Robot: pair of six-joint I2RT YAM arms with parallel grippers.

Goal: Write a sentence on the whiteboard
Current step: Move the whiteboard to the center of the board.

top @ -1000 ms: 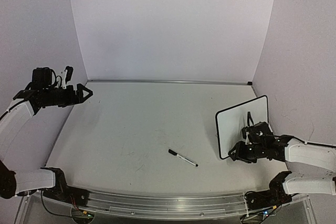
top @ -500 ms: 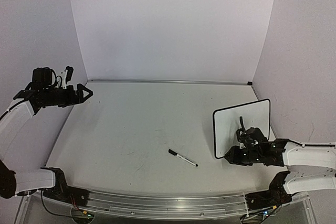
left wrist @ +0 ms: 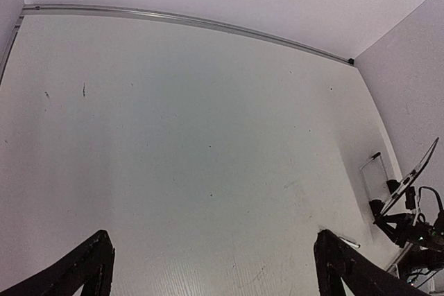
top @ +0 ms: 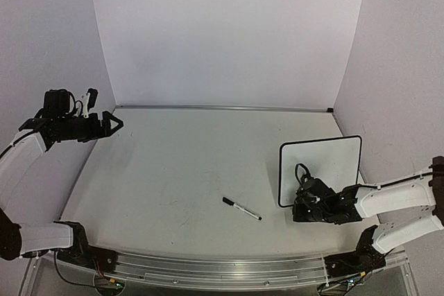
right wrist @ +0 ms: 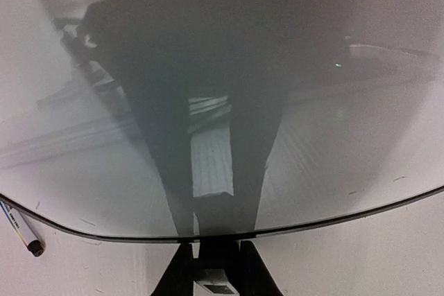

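Note:
The whiteboard stands tilted at the right of the table, white with a thin black frame. The sentence is not in view; the board's face shows plain white. My right gripper sits low at the board's bottom left corner, shut on the board's lower edge. In the right wrist view the gripper has its fingers on both sides of a small black foot under the glossy whiteboard. My left gripper hovers at the far left, open and holding nothing; it is also seen from its own wrist. The whiteboard shows edge-on there.
A black-capped marker lies loose on the table near the middle front, left of the right gripper; its tip end shows in the right wrist view. White walls close in the table on three sides. A metal rail runs along the near edge.
The right gripper has slid left and toward the near edge, closing its jaws on the board's lower edge. The board has turned to show more of its face. The left arm stayed still.

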